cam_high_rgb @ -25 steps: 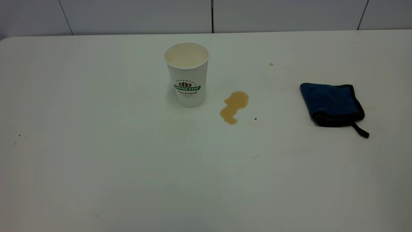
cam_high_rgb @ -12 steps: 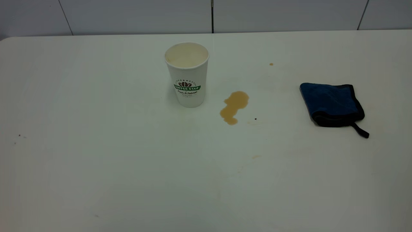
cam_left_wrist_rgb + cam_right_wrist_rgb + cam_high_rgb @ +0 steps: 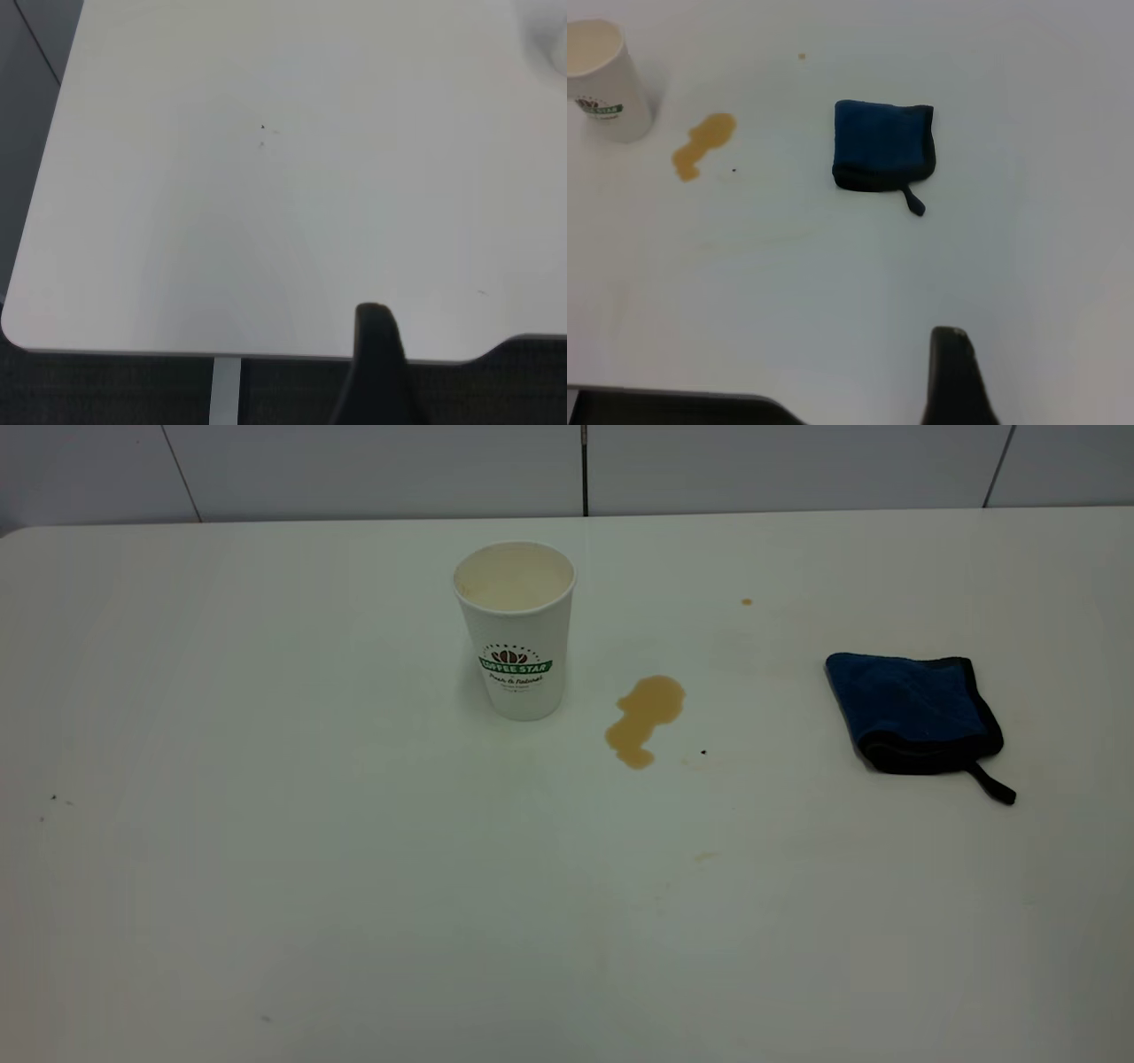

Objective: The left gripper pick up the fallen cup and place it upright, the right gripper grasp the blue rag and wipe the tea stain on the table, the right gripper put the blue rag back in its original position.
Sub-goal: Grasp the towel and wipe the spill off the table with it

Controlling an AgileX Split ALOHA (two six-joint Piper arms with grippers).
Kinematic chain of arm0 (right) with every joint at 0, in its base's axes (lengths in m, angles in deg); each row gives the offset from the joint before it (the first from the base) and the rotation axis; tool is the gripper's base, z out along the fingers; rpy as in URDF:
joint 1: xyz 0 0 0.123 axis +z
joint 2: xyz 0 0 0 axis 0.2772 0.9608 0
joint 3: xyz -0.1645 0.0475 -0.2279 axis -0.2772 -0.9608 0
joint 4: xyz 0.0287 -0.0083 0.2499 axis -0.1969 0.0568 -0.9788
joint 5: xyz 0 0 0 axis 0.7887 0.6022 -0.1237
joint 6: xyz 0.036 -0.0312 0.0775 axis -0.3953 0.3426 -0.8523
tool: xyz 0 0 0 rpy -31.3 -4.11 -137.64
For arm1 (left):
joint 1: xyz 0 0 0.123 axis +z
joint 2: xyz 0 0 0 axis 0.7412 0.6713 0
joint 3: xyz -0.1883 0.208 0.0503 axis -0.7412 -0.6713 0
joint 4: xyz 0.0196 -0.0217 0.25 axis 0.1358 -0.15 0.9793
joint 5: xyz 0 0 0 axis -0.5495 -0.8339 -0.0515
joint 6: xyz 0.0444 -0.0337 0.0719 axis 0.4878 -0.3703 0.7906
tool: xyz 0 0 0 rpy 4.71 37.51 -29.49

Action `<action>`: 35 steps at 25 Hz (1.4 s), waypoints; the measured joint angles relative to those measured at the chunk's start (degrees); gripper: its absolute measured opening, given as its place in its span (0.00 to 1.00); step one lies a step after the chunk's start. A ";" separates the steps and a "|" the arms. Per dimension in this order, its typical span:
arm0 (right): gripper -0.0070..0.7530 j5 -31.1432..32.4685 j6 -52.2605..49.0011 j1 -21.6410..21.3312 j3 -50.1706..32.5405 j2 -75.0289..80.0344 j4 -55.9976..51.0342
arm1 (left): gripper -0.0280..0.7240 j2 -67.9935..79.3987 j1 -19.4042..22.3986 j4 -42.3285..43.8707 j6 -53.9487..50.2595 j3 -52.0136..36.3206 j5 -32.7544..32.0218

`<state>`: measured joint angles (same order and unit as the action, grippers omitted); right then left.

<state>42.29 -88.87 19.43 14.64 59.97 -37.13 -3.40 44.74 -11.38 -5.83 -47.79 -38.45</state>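
Note:
The cup (image 3: 516, 629) stands upright on the table (image 3: 266, 868), left of centre, and also shows in the right wrist view (image 3: 602, 80). The tea stain (image 3: 644, 717) lies just right of the cup; it also shows in the right wrist view (image 3: 702, 144). The blue rag (image 3: 912, 710) lies folded at the right, loop tag toward the front; it also shows in the right wrist view (image 3: 881, 146). Neither gripper shows in the exterior view. Only a black part of the left gripper (image 3: 376, 372) shows, above the table's front edge. A black part of the right gripper (image 3: 952, 376) shows, well back from the rag.
A small brown speck (image 3: 747, 602) lies behind the stain and a faint one (image 3: 704, 856) in front. A tiny black dot (image 3: 703, 752) sits right of the stain. The table's rounded corner (image 3: 18, 332) and dark floor show in the left wrist view.

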 joint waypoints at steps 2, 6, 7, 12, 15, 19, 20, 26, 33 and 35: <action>0.72 -1.45 0.62 0.00 0.54 1.83 -2.18 | 0.79 0.00 0.00 0.00 0.00 0.00 0.00; 0.80 -11.06 1.81 0.00 0.90 12.60 -4.90 | 0.79 0.00 0.00 0.00 0.00 0.00 0.00; 0.81 -14.11 2.58 0.00 0.96 15.64 -5.02 | 0.79 0.00 0.00 0.00 0.00 0.00 0.00; 0.82 -28.04 9.00 0.00 1.08 36.33 -8.20 | 0.79 0.00 0.00 0.00 0.00 0.00 0.00; 0.81 -36.60 15.46 0.00 1.08 48.76 -13.56 | 0.79 0.00 0.00 0.00 -0.02 0.00 0.00; 0.79 -48.17 27.22 0.00 1.28 65.52 -24.08 | 0.79 0.00 0.00 0.00 -0.07 0.00 0.00; 0.79 -50.66 29.81 0.00 1.59 69.95 -27.15 | 0.79 0.00 0.00 0.00 -0.07 0.00 0.00; 0.79 -55.89 43.01 2.68 11.65 94.02 -37.86 | 0.79 0.00 0.00 0.00 -0.07 0.00 0.00; 0.79 -56.97 47.48 2.94 27.80 116.05 -38.48 | 0.79 0.00 0.00 0.00 -0.07 0.00 0.00; 0.79 -57.68 48.59 2.94 31.97 121.01 -38.29 | 0.79 0.00 0.00 0.00 -0.07 0.00 0.00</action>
<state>-15.39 -40.28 22.37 46.61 180.98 -75.42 -3.40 44.74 -11.38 -5.90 -47.79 -38.45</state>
